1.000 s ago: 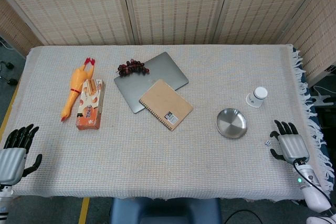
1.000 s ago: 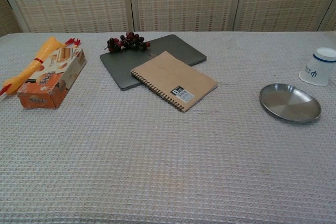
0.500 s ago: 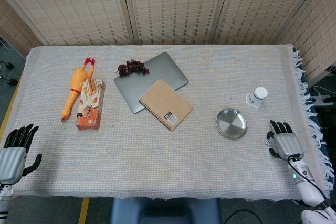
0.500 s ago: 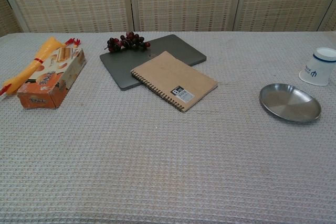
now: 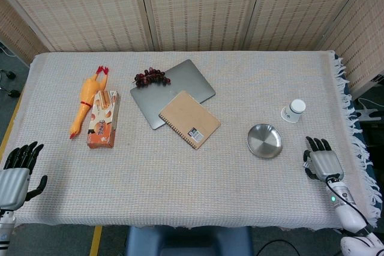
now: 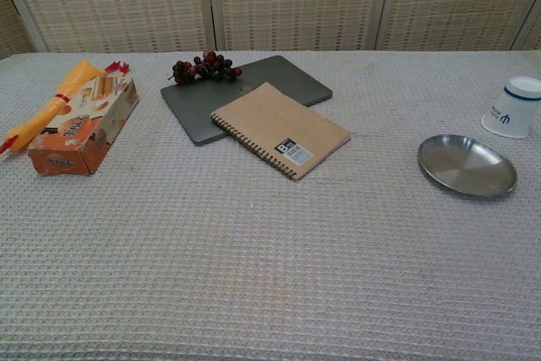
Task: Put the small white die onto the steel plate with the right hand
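The right hand lies palm-down at lower right; whether it has the small white die, visible between its thumb and fingers, I cannot tell. If so, the grasp is in hand; next comes a lift leftward to the shallow, shiny round steel plate on the woven-clothed counter.

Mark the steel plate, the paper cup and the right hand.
steel plate [image 5: 264,141]: head view, bare centre of the dish.
paper cup [image 5: 293,110]: head view, its side wall.
right hand [image 5: 320,161]: head view, back of the hand.
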